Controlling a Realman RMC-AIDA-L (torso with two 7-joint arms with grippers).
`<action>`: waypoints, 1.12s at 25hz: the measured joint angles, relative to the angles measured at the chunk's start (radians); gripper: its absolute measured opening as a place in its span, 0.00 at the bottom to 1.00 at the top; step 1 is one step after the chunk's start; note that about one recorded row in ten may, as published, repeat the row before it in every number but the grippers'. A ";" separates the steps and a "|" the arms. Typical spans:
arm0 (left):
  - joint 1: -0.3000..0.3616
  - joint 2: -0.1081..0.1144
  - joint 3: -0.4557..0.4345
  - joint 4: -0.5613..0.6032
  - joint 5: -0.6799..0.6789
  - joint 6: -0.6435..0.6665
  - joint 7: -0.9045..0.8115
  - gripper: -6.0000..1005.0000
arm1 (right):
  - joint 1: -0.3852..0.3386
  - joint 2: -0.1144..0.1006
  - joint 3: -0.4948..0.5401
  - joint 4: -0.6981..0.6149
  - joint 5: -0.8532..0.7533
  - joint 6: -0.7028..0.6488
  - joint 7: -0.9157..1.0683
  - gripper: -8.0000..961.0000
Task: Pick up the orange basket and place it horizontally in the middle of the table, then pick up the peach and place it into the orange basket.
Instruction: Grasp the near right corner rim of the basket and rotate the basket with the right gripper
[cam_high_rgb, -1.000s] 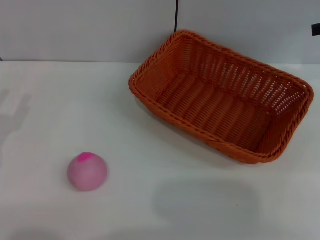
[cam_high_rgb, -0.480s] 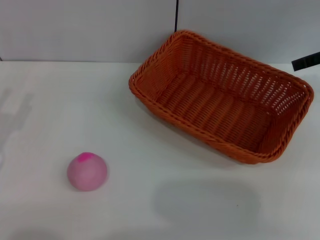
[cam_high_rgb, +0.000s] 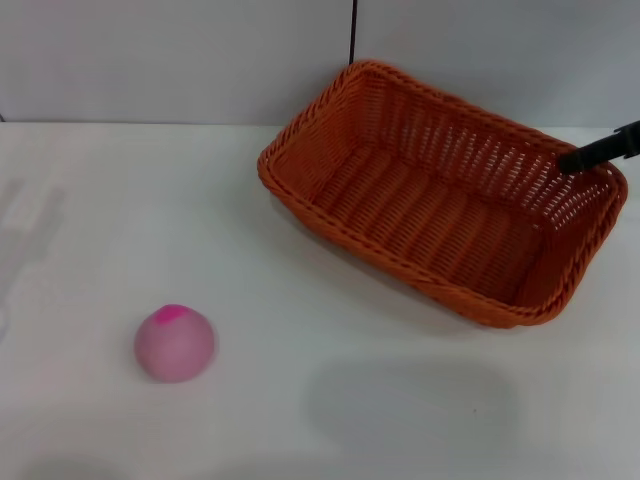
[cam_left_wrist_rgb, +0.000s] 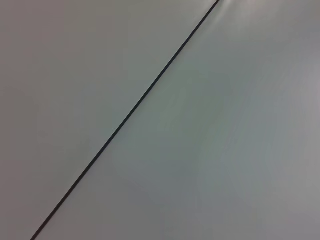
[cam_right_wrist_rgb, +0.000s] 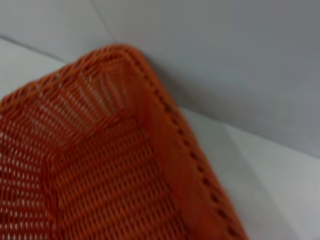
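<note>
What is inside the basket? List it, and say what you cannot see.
Nothing lies in the basket: only its ribbed bottom shows. The right gripper reaches over its far right rim. The peach sits outside on the table. The near wall hides the table under it.

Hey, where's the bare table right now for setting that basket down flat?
Bare table runs between the peach and the basket, and along the near edge. The back-left area is bare too. The far right is crowded: the basket sits there askew, with the right claw at its far corner.
</note>
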 joint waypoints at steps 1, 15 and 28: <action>0.000 0.000 0.000 0.000 0.000 0.000 0.000 0.76 | 0.001 0.004 -0.016 0.004 0.000 0.003 0.000 0.80; 0.004 0.000 0.000 0.000 0.000 -0.004 -0.002 0.76 | 0.021 0.063 -0.056 -0.021 -0.149 0.061 0.047 0.60; 0.005 0.000 0.000 0.002 0.000 -0.001 -0.001 0.76 | 0.010 0.074 -0.049 -0.062 -0.146 0.056 0.040 0.28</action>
